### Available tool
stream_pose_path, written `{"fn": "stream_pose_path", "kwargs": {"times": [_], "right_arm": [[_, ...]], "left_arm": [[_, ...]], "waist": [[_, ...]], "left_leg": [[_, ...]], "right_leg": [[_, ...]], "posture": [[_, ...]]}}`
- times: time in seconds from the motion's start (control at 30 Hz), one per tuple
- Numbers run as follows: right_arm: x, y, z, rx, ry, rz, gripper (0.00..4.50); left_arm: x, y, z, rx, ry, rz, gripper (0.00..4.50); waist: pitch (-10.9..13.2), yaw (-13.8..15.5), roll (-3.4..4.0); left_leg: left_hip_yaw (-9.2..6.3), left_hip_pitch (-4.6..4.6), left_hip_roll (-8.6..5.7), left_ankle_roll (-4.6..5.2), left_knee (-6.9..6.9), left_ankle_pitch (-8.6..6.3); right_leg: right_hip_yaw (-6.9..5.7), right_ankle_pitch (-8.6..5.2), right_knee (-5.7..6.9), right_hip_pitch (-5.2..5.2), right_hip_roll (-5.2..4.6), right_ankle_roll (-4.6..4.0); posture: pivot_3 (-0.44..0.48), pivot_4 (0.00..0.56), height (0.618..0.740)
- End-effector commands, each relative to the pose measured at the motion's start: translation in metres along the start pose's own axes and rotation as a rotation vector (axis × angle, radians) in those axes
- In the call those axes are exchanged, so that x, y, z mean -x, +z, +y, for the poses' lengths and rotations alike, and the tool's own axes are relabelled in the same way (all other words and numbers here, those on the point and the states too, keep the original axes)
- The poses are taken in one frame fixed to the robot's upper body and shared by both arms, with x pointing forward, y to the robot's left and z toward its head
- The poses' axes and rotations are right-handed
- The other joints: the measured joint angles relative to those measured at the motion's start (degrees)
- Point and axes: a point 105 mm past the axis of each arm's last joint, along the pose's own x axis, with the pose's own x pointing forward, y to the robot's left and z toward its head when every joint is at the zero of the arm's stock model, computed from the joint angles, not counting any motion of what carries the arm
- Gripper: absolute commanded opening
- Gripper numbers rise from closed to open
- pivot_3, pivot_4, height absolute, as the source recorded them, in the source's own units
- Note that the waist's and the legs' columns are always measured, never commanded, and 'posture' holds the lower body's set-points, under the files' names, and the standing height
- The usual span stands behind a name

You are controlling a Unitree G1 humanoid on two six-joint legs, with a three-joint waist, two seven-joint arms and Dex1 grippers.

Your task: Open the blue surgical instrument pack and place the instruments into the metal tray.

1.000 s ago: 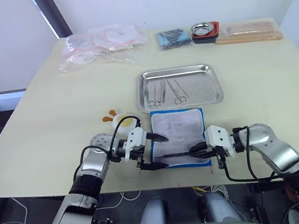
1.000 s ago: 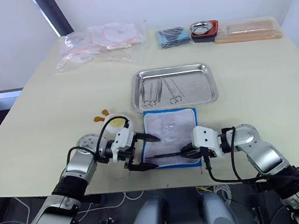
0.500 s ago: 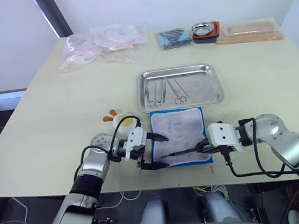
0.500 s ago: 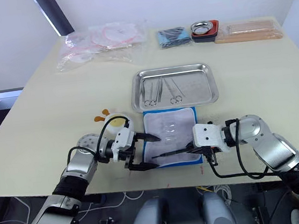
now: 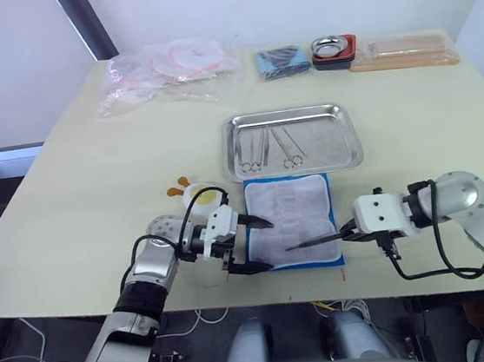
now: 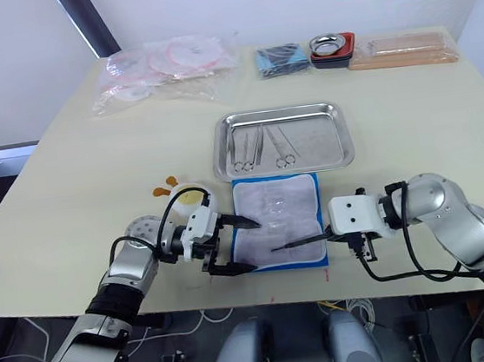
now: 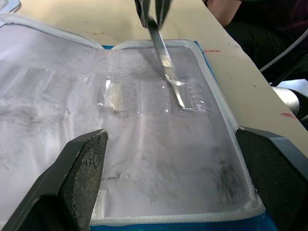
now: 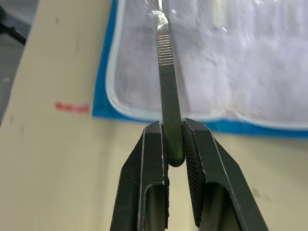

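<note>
- L gripper [image 5: 251,245] sat at the near-left edge of the blue surgical instrument pack [image 5: 290,219], fingers spread wide w/ nothing between them; pack lay open just to its right, whitish lining up.
- Pack was flat on the table [image 5: 94,189], touching the near rim of the metal tray [image 5: 291,140]; about five instruments [image 5: 266,148] already lay in the tray.
- R gripper [image 8: 174,144] was clamped on the butt end of a slim instrument [image 5: 317,240] at the pack's near-right corner; its long axis ran from the fingers leftward over the lining, tip low over a clear pocket.
- Key relation: tray lay beyond the R gripper, to its far left, past the pack; R arm nearer & already loaded.
- Vs 1 s ago: R gripper had pulled back rightward, tool w/ it, tip nearly clear of the pocket; L gripper unchanged.
</note>
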Motion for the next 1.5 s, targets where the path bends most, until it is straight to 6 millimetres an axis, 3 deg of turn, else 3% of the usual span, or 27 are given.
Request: {"fn": "stream_pose_path", "kwargs": {"times": [0.03, 0.5, 0.73, 0.83, 1.07, 1.17, 1.5], "right_arm": [[0.015, 0.004, -0.002, 0.036, -0.030, 0.012, 0.07], [0.067, -0.014, -0.006, -0.005, -0.106, 0.080, 0.07], [0.079, -0.008, -0.023, -0.119, -0.217, -0.032, 0.07], [0.078, -0.002, -0.035, -0.189, -0.290, -0.108, 0.07], [0.068, -0.003, -0.089, -0.408, -0.535, -0.209, 0.07], [0.056, -0.006, -0.111, -0.493, -0.613, -0.229, 0.07], [0.018, -0.006, -0.154, -0.653, -0.775, -0.235, 0.07]], "left_arm": [[-0.001, -0.033, -0.011, 0.131, -0.003, 0.096, 4.50], [-0.007, -0.034, -0.012, 0.133, -0.019, 0.086, 4.50], [-0.006, -0.035, -0.012, 0.137, -0.015, 0.085, 4.50], [-0.007, -0.035, -0.011, 0.138, -0.013, 0.083, 4.50], [-0.008, -0.035, -0.012, 0.140, -0.010, 0.079, 4.50], [-0.009, -0.035, -0.012, 0.141, -0.009, 0.078, 4.50], [-0.005, -0.035, -0.011, 0.137, 0.000, 0.084, 4.50]], "waist": [[0.00, 0.08, 0.00], [0.01, 0.30, 0.02], [0.00, 0.27, 0.04], [-0.02, 0.26, 0.09], [-0.02, 0.29, 0.18], [-0.03, 0.22, 0.19], [-0.04, 0.20, 0.35]], "left_leg": [[0.00, -0.02, 0.00, 0.00, 0.00, 0.00], [0.00, -0.04, -0.01, 0.00, 0.00, 0.00], [0.00, -0.02, -0.01, 0.00, 0.00, 0.00], [0.01, 0.00, -0.01, 0.00, 0.00, 0.00], [-0.01, -0.01, -0.03, 0.00, -0.01, 0.00], [0.05, 0.03, -0.02, 0.01, -0.03, 0.00], [0.02, -0.02, -0.05, 0.02, -0.04, -0.01]], "right_leg": [[0.00, 0.00, -0.02, 0.00, 0.00, 0.00], [-0.02, 0.00, -0.10, 0.02, -0.04, 0.01], [-0.02, 0.00, -0.15, 0.07, -0.04, 0.02], [-0.01, 0.01, -0.14, 0.08, -0.04, 0.02], [-0.02, 0.01, -0.15, 0.08, -0.06, 0.01], [0.04, 0.02, -0.14, 0.08, -0.04, 0.00], [0.02, 0.08, -0.10, 0.06, -0.05, -0.10]], "posture": [[0.000, 0.150, 0.740], [0.000, 0.150, 0.740], [0.000, 0.150, 0.740], [0.000, 0.150, 0.740], [0.000, 0.150, 0.740], [0.000, 0.150, 0.740], [0.000, 0.150, 0.740]]}}
